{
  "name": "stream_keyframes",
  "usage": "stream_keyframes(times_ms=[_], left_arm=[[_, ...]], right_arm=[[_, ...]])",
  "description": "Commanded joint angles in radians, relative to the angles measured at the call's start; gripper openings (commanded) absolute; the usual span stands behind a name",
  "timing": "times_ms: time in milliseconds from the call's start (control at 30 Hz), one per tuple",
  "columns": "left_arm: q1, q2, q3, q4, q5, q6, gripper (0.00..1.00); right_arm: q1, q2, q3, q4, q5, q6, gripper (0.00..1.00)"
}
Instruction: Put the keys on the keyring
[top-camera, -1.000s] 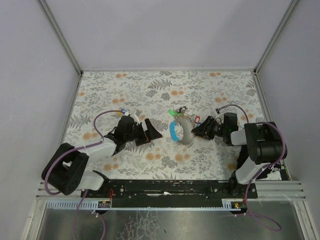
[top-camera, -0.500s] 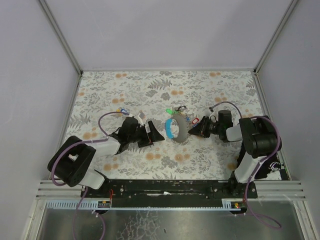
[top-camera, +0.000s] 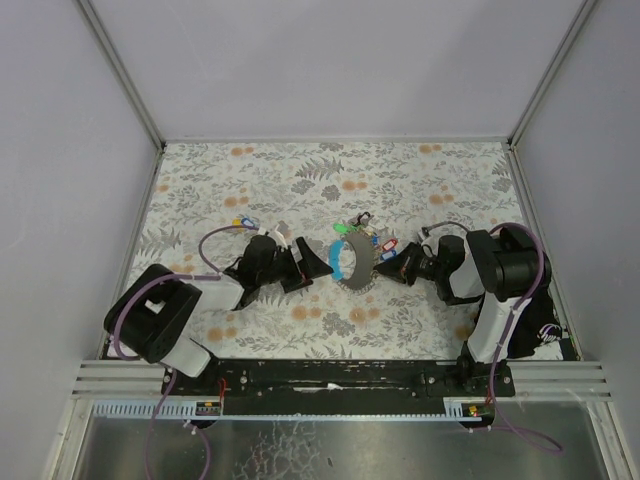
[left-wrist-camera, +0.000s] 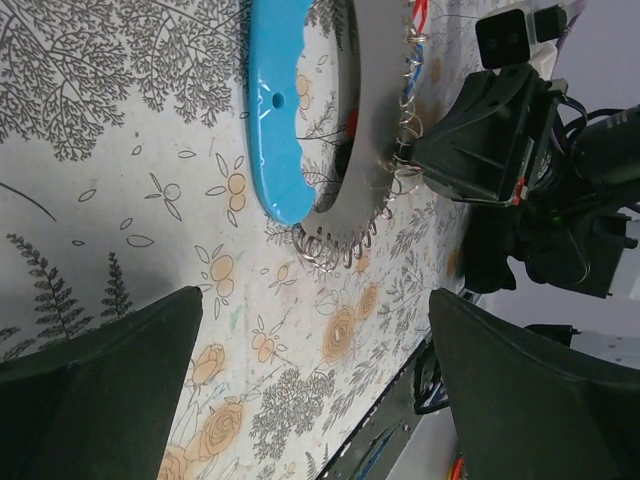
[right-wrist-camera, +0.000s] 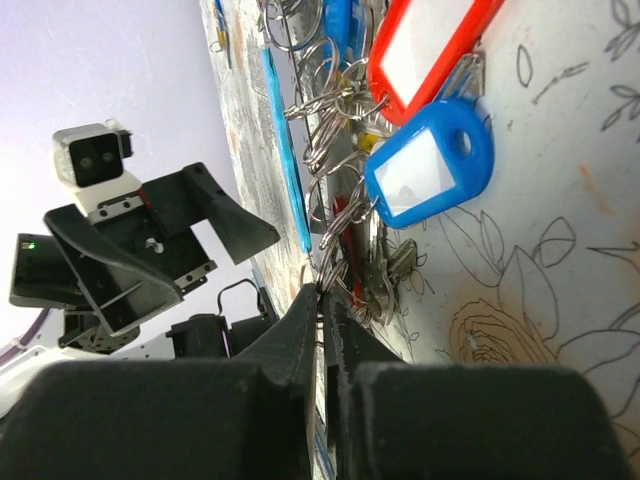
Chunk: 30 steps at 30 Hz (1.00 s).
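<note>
I am looking down on a table (top-camera: 300, 170) covered in a cloth printed with grey ferns and orange flowers, boxed in by plain pale walls (top-camera: 330, 70) with slim metal corner posts (top-camera: 120, 70). A black rail (top-camera: 340, 372) runs along the near edge, where both arms are bolted. The keyring (top-camera: 350, 265) lies near the middle of the cloth, between the two grippers: a light-blue strap (left-wrist-camera: 272, 120) against a grey curved tag (left-wrist-camera: 372, 90), fringed with thin wire rings (left-wrist-camera: 325, 248). Most of the keys (top-camera: 372, 240) sit bunched at its far right side, among them a red tag (right-wrist-camera: 425, 50) and a blue tag (right-wrist-camera: 425, 175). Each tag has a white label window, and I can read no writing on either. Two more keys (top-camera: 238, 222), yellow and blue, lie well apart on the left. My left gripper (left-wrist-camera: 315, 298) is spread wide just left of the strap and holds nothing. My right gripper (right-wrist-camera: 322, 292) has its fingers pressed together, their tips in among the wire rings. I cannot tell whether a ring is pinched between them.
</note>
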<state>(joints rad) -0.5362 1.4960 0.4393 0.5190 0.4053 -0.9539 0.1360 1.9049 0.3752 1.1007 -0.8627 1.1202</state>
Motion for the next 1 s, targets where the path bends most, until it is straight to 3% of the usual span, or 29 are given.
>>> stream_keyframes(times_ms=[0,267,633,967], left_arm=[[-0.004,0.085,0.018,0.163,0.041,-0.065,0.93],[-0.005,0.215,0.029,0.255,0.067,-0.110,0.90],[-0.005,0.300,0.014,0.352,0.087,-0.171,0.87],[-0.007,0.391,-0.016,0.492,0.101,-0.276,0.87]], right_arm=[[0.010,0.016,-0.017,0.152,-0.029,0.069,0.00],[0.012,0.008,-0.042,0.102,-0.004,0.026,0.00],[0.024,0.050,-0.077,0.583,-0.027,0.385,0.00],[0.060,0.037,-0.082,0.588,0.020,0.419,0.00]])
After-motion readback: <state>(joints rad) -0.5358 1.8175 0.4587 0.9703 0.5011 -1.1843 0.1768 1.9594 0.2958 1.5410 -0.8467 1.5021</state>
